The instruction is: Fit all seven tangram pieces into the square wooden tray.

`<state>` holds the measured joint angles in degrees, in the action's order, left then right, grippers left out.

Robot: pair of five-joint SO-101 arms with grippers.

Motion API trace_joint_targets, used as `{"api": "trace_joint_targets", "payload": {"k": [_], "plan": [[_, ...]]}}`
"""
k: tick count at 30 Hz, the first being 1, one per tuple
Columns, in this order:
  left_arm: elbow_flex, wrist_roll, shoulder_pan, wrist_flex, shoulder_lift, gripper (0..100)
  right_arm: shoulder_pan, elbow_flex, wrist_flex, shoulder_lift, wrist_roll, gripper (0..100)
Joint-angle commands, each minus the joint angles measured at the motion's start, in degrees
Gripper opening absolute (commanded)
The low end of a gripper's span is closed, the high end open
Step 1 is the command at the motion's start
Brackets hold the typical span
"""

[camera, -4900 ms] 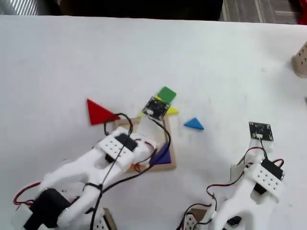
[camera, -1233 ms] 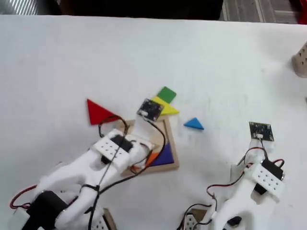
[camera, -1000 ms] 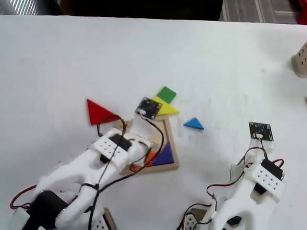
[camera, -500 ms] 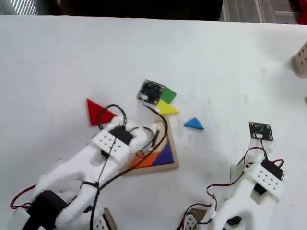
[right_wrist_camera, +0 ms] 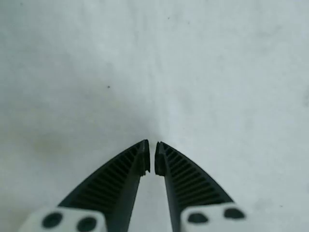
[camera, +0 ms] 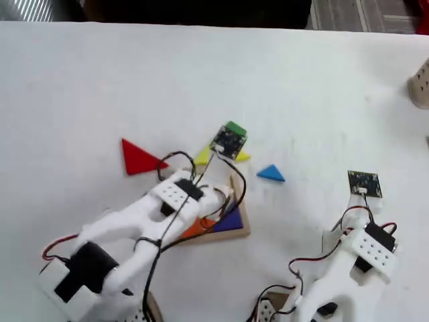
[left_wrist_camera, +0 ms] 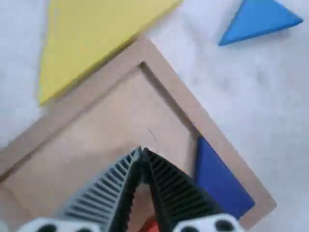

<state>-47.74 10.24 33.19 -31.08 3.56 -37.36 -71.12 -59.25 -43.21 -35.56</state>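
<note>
The square wooden tray (camera: 240, 204) lies under my left arm (camera: 175, 198). A purple-blue triangle (camera: 229, 219) and an orange piece (camera: 190, 229) lie in it. My left gripper (left_wrist_camera: 143, 154) is shut with nothing in it, over the tray's bare floor (left_wrist_camera: 111, 130) near a corner. Just outside that corner of the tray rim (left_wrist_camera: 169, 72) lies the yellow triangle (left_wrist_camera: 91, 34), with the small blue triangle (left_wrist_camera: 260, 19) beyond. A red triangle (camera: 137, 157) and a green square (camera: 236, 127) rest on the table. My right gripper (right_wrist_camera: 150, 145) is shut over bare white table.
My right arm (camera: 365, 248) stands at the near right, apart from the pieces. A pale perforated object (camera: 421, 84) stands at the table's right edge. Open white table stretches across the far side and between the two arms.
My left arm has swung right and its wrist now hangs over the green square and yellow triangle. The orange piece is still in view in the tray. My right arm has kept still.
</note>
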Motion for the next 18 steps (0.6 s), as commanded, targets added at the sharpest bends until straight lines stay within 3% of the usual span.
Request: {"api": "trace_joint_targets", "payload": {"k": [1,11,18], "plan": [[3.25,-0.18,1.01,-1.05,-0.13,2,0.75,0.18,0.66,-1.27,-0.53,2.7],[3.16,-0.26,5.85,-8.97,4.0,2,0.75,0.18,0.66,-1.27,-0.53,2.9],[4.31,-0.26,5.23,-8.35,4.26,2,0.75,0.18,0.66,-1.27,-0.53,2.9]]}}
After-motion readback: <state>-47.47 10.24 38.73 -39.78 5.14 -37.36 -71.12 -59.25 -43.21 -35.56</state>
